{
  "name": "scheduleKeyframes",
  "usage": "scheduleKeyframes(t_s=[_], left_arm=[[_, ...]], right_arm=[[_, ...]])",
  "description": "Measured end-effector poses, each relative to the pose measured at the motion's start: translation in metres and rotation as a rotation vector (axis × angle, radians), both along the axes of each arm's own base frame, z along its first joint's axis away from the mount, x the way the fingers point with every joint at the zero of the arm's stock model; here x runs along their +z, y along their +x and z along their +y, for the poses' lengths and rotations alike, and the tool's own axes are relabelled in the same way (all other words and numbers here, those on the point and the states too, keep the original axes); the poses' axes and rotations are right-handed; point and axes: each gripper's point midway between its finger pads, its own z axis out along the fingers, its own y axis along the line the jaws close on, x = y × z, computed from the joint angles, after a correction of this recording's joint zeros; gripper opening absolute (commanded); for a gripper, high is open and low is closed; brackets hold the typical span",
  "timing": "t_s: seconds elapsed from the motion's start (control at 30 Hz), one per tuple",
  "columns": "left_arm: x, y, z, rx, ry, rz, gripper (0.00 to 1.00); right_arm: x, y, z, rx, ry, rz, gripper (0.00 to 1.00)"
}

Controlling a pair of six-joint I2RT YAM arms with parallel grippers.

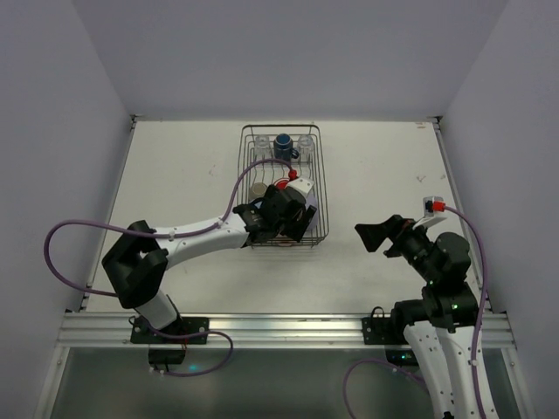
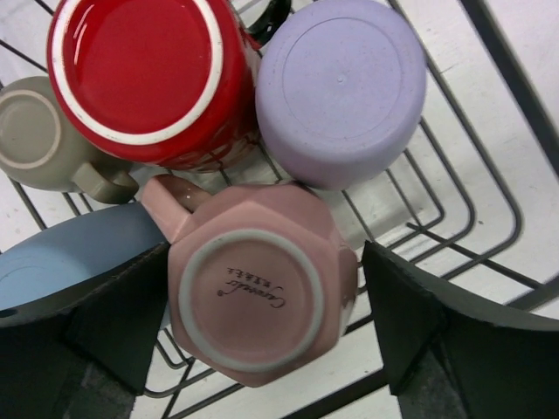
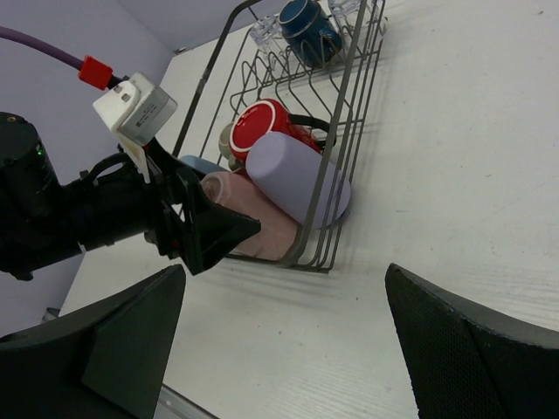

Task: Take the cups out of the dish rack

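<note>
1. Nearest, right of the rack (image 1: pixel 322 179) and well apart from it: right gripper (image 1: pixel 382 236), fingers spread wide, nothing held, hanging over the table (image 1: pixel 175 175).
2. At the rack's near end: left gripper (image 2: pixel 262 292), fingers (image 2: pixel 105 319) wide open, one either side of the pink cup (image 2: pixel 258 297), not clamped on it; left pad close against the wall, actual contact impossible to tell.
3. Pink cup upside down in the rack's near end, base toward the gripper, handle jutting up-left. Probably glazed ceramic: rigid, smooth and slippery, breakable, fairly heavy for its size. Best taken across two opposite flat facets near the base, clear of the handle, with a firm squeeze.
4. Packed close around it: light blue cup (image 2: pixel 61 257) left, lavender cup (image 2: pixel 341 87) and red cup (image 2: pixel 140 74) just behind, olive cup (image 2: pixel 35 131) beside the red. Some risk of dragging neighbours when lifting.
5. At the far end: dark blue cup (image 1: pixel 284 146) between two glasses (image 1: pixel 260 142), likely the most fragile.
</note>
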Motion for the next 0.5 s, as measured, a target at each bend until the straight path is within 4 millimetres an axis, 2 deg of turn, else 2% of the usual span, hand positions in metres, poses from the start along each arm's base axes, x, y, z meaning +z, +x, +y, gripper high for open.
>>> scheduleKeyframes(t_s=[0.17,0.23,0.27,0.33,0.37,0.5], left_arm=[[-0.0076,0.0008,0.0015,0.010,0.007,0.012,0.81],[-0.0077,0.0008,0.0016,0.011,0.007,0.012,0.66],[-0.0076,0.0009,0.0016,0.012,0.007,0.012,0.54],[-0.0074,0.0011,0.0020,0.013,0.007,0.010,0.44],[-0.0073,0.0013,0.0021,0.014,0.008,0.009,0.35],[-0.0056,0.0011,0.0033,0.016,0.011,0.009,0.19]], right_arm=[[-0.0002,0.0000,0.0000,0.000,-0.001,0.000,0.99],[-0.0003,0.0001,0.0000,0.000,-0.001,0.000,0.99],[-0.0003,0.0001,0.0000,0.000,-0.001,0.000,0.99],[-0.0003,-0.0003,0.0005,0.004,0.000,0.001,0.99],[-0.0002,-0.0005,0.0010,0.007,0.001,0.001,0.99],[-0.0002,-0.0010,0.0023,0.015,0.003,0.002,0.99]])
